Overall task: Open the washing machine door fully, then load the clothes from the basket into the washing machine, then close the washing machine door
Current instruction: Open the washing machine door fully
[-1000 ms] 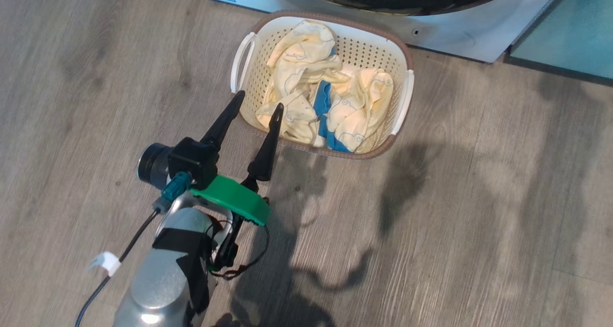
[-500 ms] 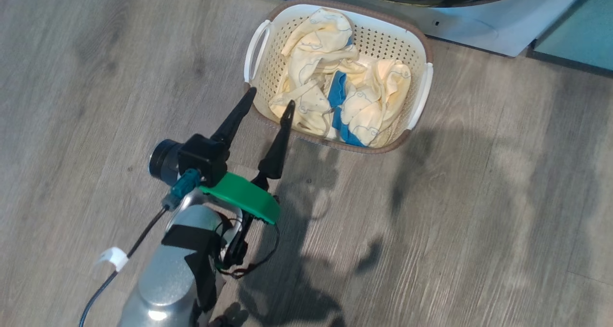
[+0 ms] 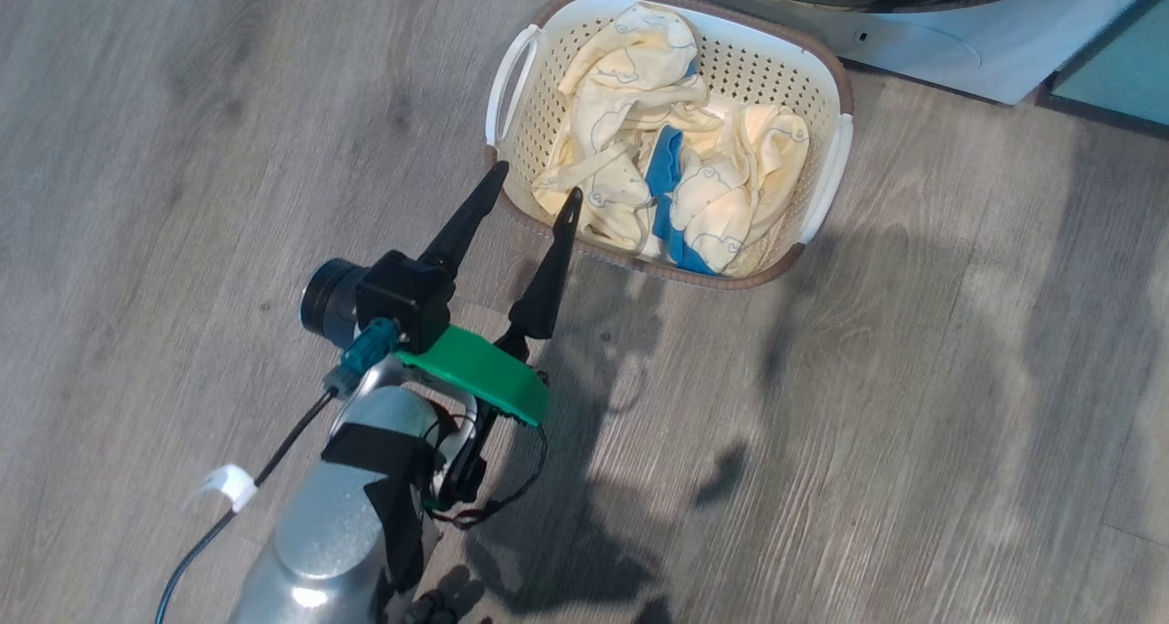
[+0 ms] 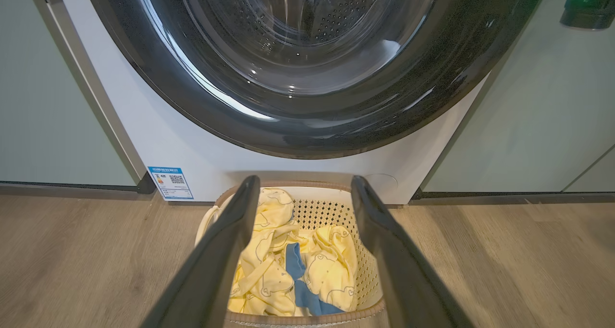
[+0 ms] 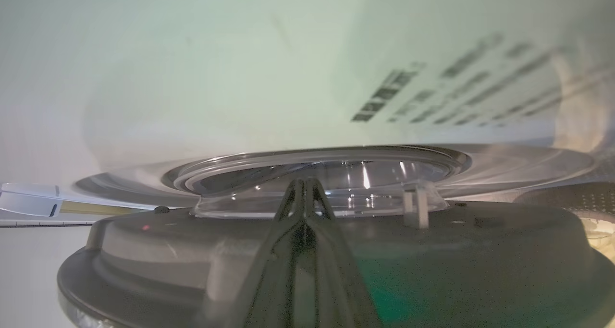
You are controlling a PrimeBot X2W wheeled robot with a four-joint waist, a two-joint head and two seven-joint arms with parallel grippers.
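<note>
Jaws: left gripper (image 3: 537,179) spread wide, empty; right gripper (image 5: 302,181) pressed together.
Perforated cream basket (image 3: 767,67), brown rim, upper centre; blue-bordered QR sticker (image 4: 170,182), print illegible.

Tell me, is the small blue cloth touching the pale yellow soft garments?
Touching. Head view shows the small blue cloth tucked between the pale yellow garments.

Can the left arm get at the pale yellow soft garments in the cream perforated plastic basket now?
Probably yes: the open left gripper hangs beside the cream basket, nothing covering the pale yellow garments.
</note>
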